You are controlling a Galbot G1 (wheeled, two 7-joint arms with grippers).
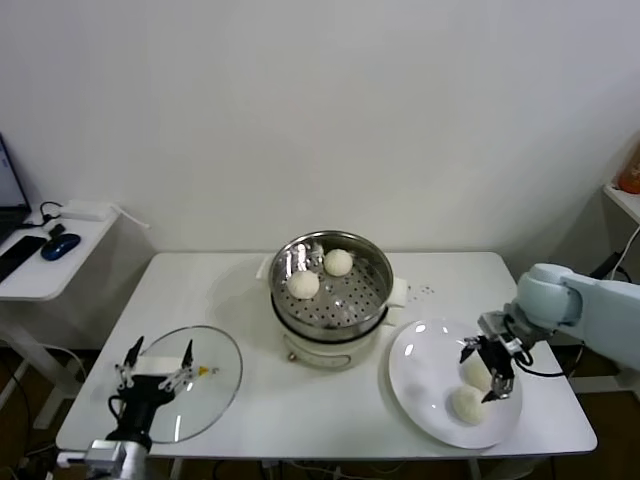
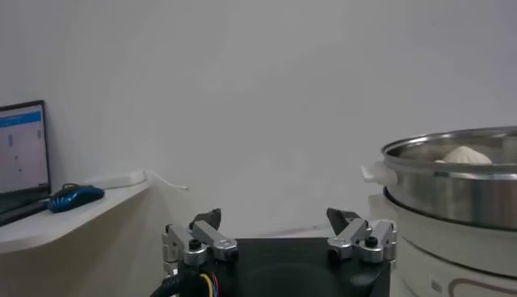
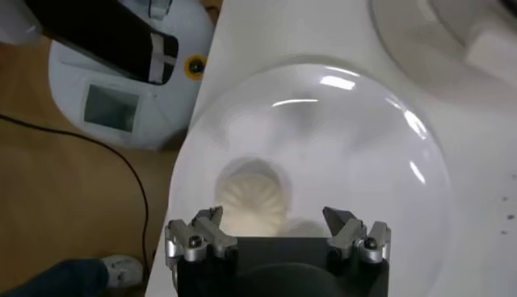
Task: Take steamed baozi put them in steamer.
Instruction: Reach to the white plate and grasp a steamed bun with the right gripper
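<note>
Head view: your right end effector point(image 1: 489, 372) hangs over the white plate point(image 1: 425, 385) at the lower right of the frame, fingers spread wide and holding nothing. Two steamed baozi point(image 1: 468, 404) remain on that plate; two more already lie in the steamer point(image 1: 372, 290) at centre frame. The step in hand appears to be the pick of the third bun, so the task looks about half done. Your next move likely calls for lowering the fingers either side of the bun nearest them, then closing gently on soft dough. Your left end effector point(image 1: 156, 366), also wide and empty, waits at lower left above the glass lid point(image 1: 215, 385) on the counter point(image 1: 250, 410).

Right wrist view: one bun point(image 3: 252, 198) shows near the finger line; the second is not in view.
</note>
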